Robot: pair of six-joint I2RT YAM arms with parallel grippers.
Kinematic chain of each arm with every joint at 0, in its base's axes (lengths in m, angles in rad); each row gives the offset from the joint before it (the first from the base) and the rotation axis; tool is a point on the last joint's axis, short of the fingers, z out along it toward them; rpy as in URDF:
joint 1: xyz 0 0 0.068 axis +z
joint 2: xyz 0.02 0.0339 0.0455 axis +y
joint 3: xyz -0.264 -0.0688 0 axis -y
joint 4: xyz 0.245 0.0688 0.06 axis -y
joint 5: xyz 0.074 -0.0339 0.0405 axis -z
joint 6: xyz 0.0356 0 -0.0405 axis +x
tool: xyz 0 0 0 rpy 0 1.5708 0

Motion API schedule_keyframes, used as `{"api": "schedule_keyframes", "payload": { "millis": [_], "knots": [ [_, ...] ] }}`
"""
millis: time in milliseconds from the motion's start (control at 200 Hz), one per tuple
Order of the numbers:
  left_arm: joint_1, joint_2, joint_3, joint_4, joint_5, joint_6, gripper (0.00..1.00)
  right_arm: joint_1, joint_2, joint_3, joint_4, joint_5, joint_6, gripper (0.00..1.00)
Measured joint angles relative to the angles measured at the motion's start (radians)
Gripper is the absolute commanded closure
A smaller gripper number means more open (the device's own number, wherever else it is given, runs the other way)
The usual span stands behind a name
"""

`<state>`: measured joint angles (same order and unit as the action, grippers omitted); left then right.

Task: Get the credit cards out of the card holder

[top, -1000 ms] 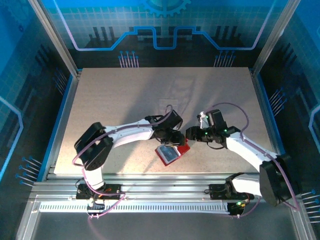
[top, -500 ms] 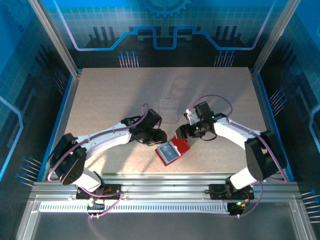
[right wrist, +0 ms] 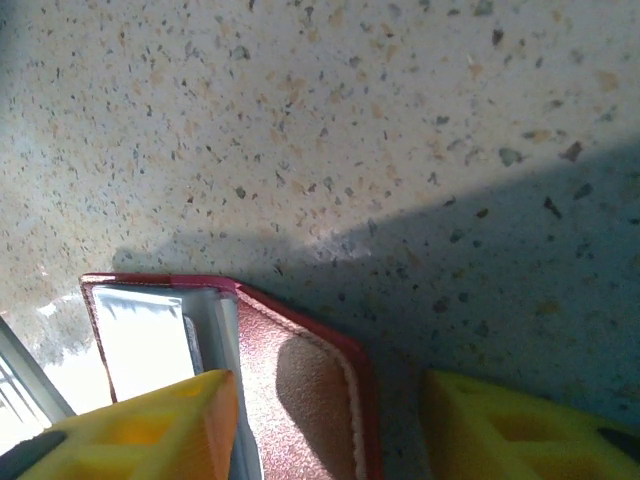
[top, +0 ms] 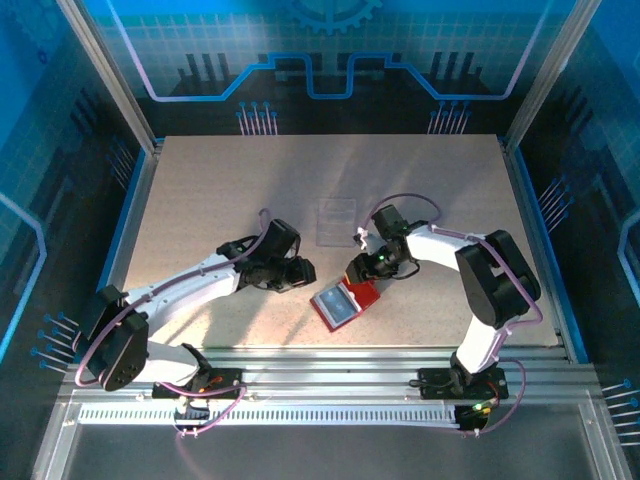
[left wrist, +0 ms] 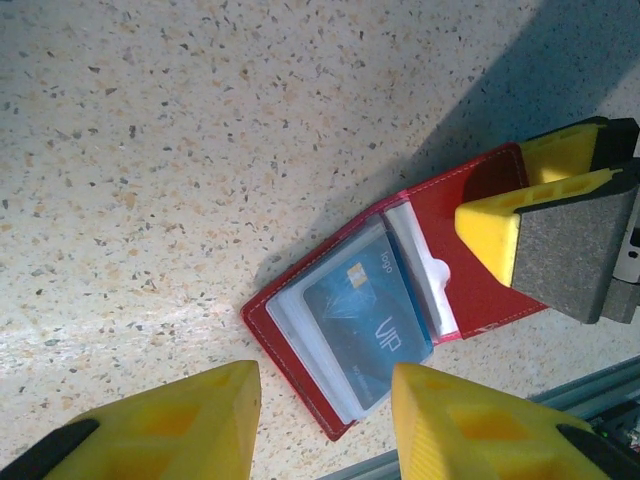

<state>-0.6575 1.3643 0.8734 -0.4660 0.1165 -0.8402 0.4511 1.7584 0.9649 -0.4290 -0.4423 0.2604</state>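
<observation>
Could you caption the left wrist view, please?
Open red card holder showing a blue card, right gripper at its edge.

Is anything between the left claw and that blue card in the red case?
Nothing loose: only bare table lies between the left gripper and the card holder. The blue card sits inside a clear pocket; the right gripper straddles the holder's far flap.

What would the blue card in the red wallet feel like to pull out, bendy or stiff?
The thin flat blue card looks stiff yet light, probably. It sits under a clear plastic pocket of the open red card holder, so it may stick before sliding out. The holder lies flat on the smooth speckled table and might slide along too.
</observation>
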Motion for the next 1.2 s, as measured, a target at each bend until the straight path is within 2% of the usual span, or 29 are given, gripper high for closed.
{"api": "schedule_keyframes", "payload": {
  "millis": [230,405,670,870,930,1031,1081,1201],
  "knots": [
    [0.004,-0.003,-0.007,0.001,0.0,0.0,0.6,0.0,-0.023,-0.055,0.073,-0.045,0.078,0.81],
    [0.014,-0.01,-0.007,0.001,0.0,-0.001,0.6,0.0,-0.082,-0.191,0.21,-0.089,0.211,0.89],
    [0.015,-0.024,-0.028,0.027,0.005,-0.001,0.61,0.001,-0.163,-0.396,0.529,-0.091,0.483,0.93],
    [0.017,0.008,-0.029,0.081,0.047,-0.001,0.62,0.007,-0.194,-0.455,0.676,-0.029,0.592,0.93],
    [0.017,0.026,-0.029,0.096,0.059,-0.001,0.62,0.008,-0.213,-0.459,0.687,-0.001,0.604,0.9],
    [0.017,0.053,-0.031,0.117,0.078,-0.001,0.62,0.008,-0.242,-0.46,0.683,0.037,0.613,0.73],
    [0.017,0.068,-0.031,0.126,0.087,-0.001,0.63,0.008,-0.254,-0.459,0.667,0.051,0.598,0.61],
    [0.017,0.091,-0.031,0.14,0.095,-0.001,0.63,0.005,-0.29,-0.446,0.574,0.09,0.569,0.49]
  ]
}}
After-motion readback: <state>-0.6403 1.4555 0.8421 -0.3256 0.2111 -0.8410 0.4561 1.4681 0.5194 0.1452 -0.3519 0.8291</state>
